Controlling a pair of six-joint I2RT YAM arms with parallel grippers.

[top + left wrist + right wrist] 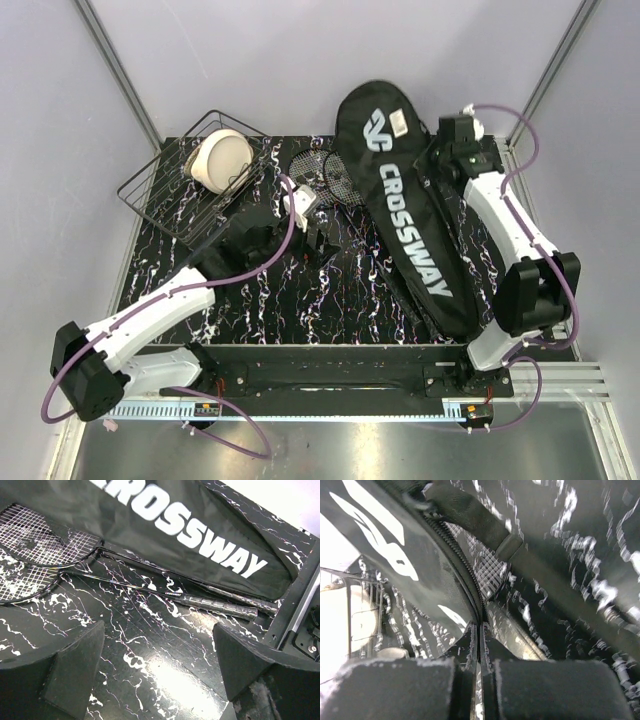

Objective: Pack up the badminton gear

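Left claw (157,650) is being held apart just left of rackets (165,592), shafts lying far-left to near-right along bag (200,535). Right claw (479,650) is being held clamped on bag zip.

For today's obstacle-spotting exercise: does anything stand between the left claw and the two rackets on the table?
Nothing visible does. The open left claw looks across bare table straight to the rackets. The bag lies beyond them, on their far side.
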